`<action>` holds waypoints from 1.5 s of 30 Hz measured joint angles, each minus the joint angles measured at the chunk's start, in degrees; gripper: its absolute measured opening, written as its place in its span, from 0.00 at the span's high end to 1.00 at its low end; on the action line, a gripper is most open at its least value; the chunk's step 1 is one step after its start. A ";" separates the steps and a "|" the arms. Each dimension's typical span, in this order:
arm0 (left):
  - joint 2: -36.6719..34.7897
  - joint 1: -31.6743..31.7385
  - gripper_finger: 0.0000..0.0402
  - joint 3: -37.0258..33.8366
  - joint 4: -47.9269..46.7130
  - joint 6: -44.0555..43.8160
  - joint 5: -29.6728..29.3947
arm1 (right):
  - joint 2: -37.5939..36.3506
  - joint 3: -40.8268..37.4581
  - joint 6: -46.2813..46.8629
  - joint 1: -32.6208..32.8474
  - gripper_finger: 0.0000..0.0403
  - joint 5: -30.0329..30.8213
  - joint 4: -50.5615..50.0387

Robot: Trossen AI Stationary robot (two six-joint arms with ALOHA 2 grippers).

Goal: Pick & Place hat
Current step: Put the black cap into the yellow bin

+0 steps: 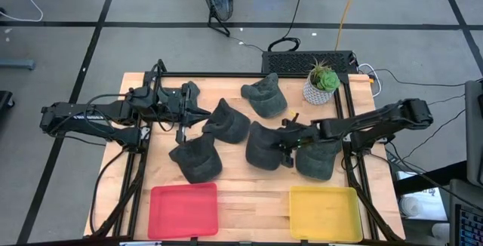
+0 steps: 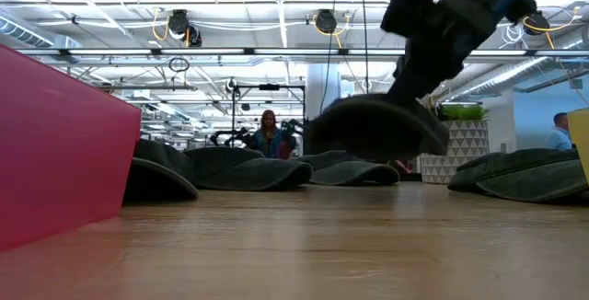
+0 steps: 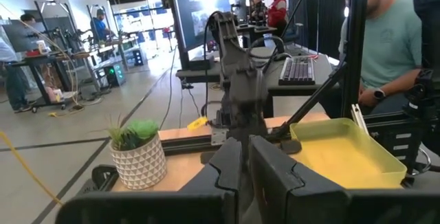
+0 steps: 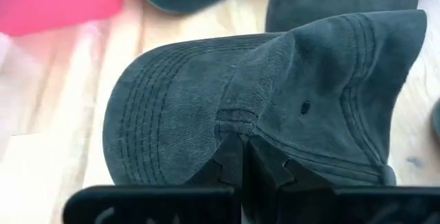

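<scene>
Looking down on the bench (image 1: 249, 201), we see the right gripper (image 1: 287, 142) closed on the fabric of a dark hat (image 1: 264, 145) near the middle, with the hat's front pinched between its fingers (image 4: 230, 169) in the right wrist view. From table height that hat (image 2: 373, 130) hangs raised above the wood. The left gripper (image 1: 202, 113) sits over the far left part, closed with nothing held, while a red tray (image 1: 183, 210) and yellow tray (image 1: 324, 213) lie along the near edge.

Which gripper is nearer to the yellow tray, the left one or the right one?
Right. The right gripper, shut on a dark hat, is just behind the yellow tray. The left gripper is farther away, over the table's left half.
</scene>
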 joint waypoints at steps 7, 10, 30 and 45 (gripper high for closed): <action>0.00 0.00 0.91 0.00 -0.09 0.00 -0.69 | -6.01 2.20 -1.49 1.11 1.00 -1.12 -10.94; 0.00 0.00 0.91 0.00 -0.14 0.00 -0.94 | -6.36 5.80 -2.06 2.37 1.00 -1.09 -17.80; 0.01 0.00 0.91 0.00 -1.21 -0.04 -1.00 | -6.41 23.69 12.04 14.53 1.00 2.26 -38.23; 0.00 0.49 0.91 0.00 0.48 2.16 -1.02 | -6.97 23.71 55.50 26.43 1.00 1.91 -50.47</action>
